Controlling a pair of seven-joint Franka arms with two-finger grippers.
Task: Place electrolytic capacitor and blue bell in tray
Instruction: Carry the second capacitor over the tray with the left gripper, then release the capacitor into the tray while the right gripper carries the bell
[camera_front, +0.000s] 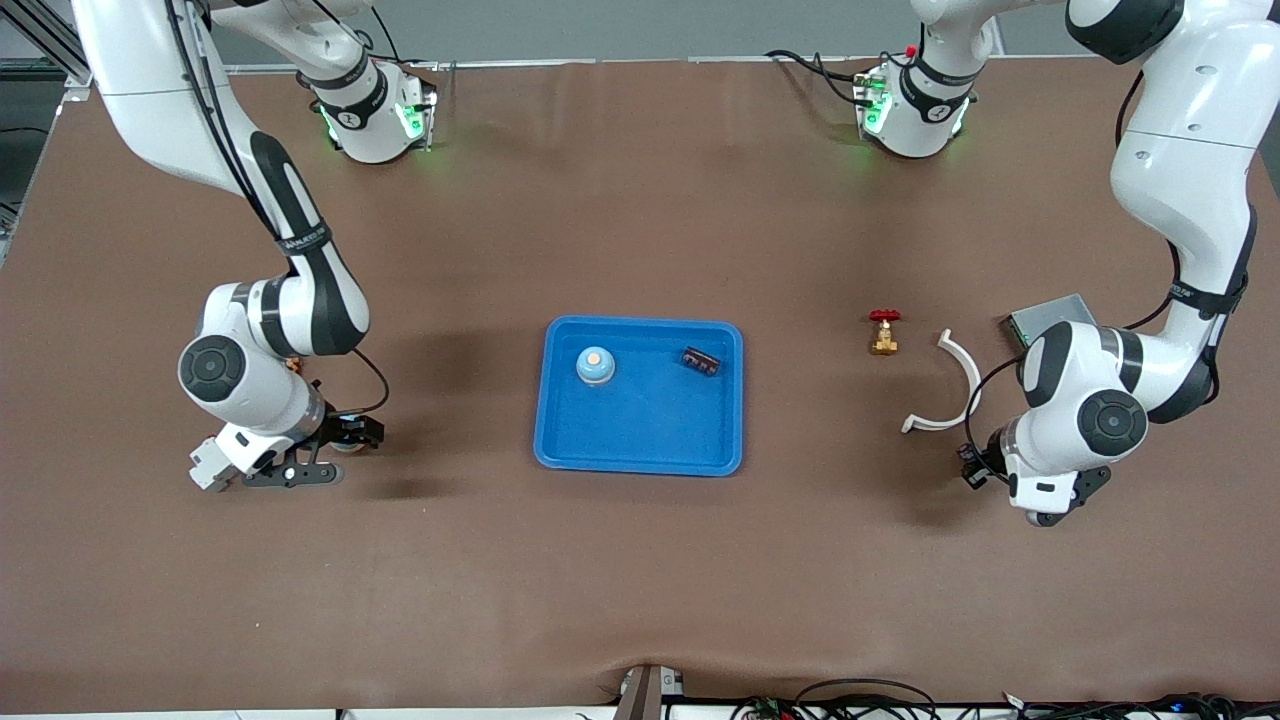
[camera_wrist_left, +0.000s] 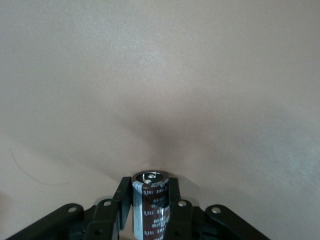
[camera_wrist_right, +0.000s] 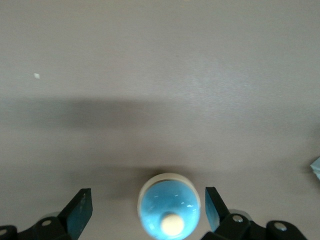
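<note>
The blue tray (camera_front: 640, 440) lies mid-table. In it sit a blue bell with a cream button (camera_front: 595, 366) and a small dark component (camera_front: 702, 360). My right gripper (camera_front: 345, 440) is low over the table toward the right arm's end. In the right wrist view my right gripper (camera_wrist_right: 147, 196) is open, with a second blue bell (camera_wrist_right: 169, 205), cream-buttoned, on the table between its fingers and untouched. My left gripper (camera_front: 972, 462) is low toward the left arm's end. In the left wrist view my left gripper (camera_wrist_left: 149, 187) is shut on a dark brown electrolytic capacitor (camera_wrist_left: 150, 205).
A brass valve with a red handle (camera_front: 884, 333), a white curved piece (camera_front: 950, 385) and a grey metal plate (camera_front: 1045, 318) lie toward the left arm's end, near the left arm. A corner of a pale object shows in the right wrist view (camera_wrist_right: 316, 167).
</note>
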